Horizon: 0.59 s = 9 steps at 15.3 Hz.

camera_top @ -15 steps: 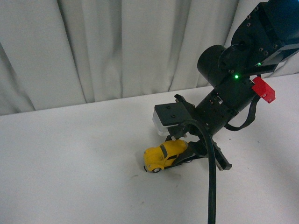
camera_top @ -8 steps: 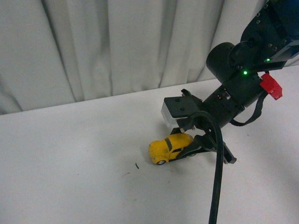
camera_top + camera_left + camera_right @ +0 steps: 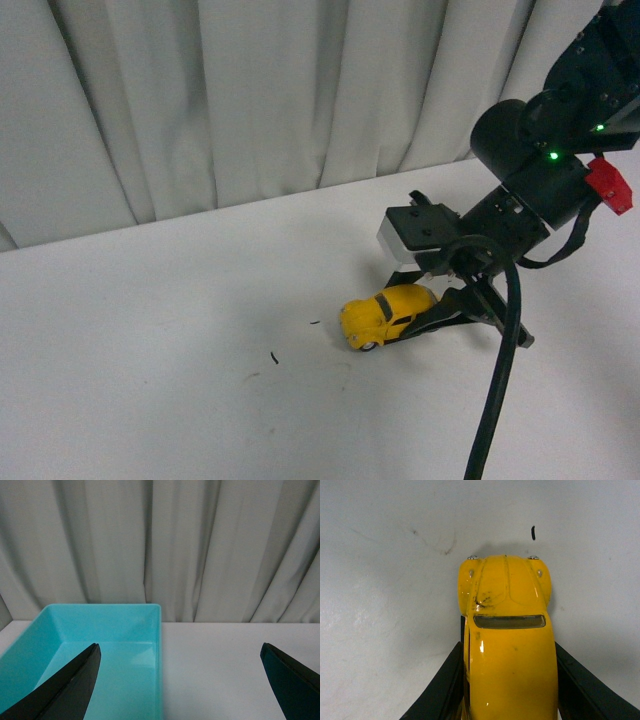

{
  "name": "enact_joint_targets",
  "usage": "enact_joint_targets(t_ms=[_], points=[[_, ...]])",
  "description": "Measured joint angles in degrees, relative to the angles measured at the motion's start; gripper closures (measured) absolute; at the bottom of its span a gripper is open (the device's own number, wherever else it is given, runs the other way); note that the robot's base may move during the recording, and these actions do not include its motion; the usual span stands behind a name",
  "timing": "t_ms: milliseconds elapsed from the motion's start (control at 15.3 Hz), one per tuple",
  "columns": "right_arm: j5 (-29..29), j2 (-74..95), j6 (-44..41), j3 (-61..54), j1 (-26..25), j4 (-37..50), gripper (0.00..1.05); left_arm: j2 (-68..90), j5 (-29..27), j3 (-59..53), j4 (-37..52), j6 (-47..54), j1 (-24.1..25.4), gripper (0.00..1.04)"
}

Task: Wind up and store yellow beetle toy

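The yellow beetle toy (image 3: 385,312) is a small glossy yellow car with a dark window. It sits low on the white table, right of centre in the front view. My right gripper (image 3: 412,320) is shut on it, a black finger against each side. The right wrist view shows the toy (image 3: 507,630) from above between the two fingers, nose pointing away. My left gripper (image 3: 180,650) is open and empty. It hangs above the table beside a teal bin (image 3: 159,645), one finger over the bin. The left gripper is out of the front view.
A grey curtain (image 3: 250,100) hangs behind the table's far edge. The right arm's black cable (image 3: 495,400) droops in front of the arm. Small dark specks (image 3: 273,357) lie on the table to the left of the toy.
My right gripper has drawn the yellow beetle toy to the right and slightly farther away across the table, staying shut on it. Dark specks now show on the table to its left.
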Motion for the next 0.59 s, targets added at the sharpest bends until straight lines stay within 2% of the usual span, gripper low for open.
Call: enact_joint_targets(t_ms=[589], points=[[-0.2, -0.2, -1.0, -1.2, -7.5, -3.3, 0.62, 0.0, 0.0, 0.0, 0.0, 0.0, 0.0, 0.07]])
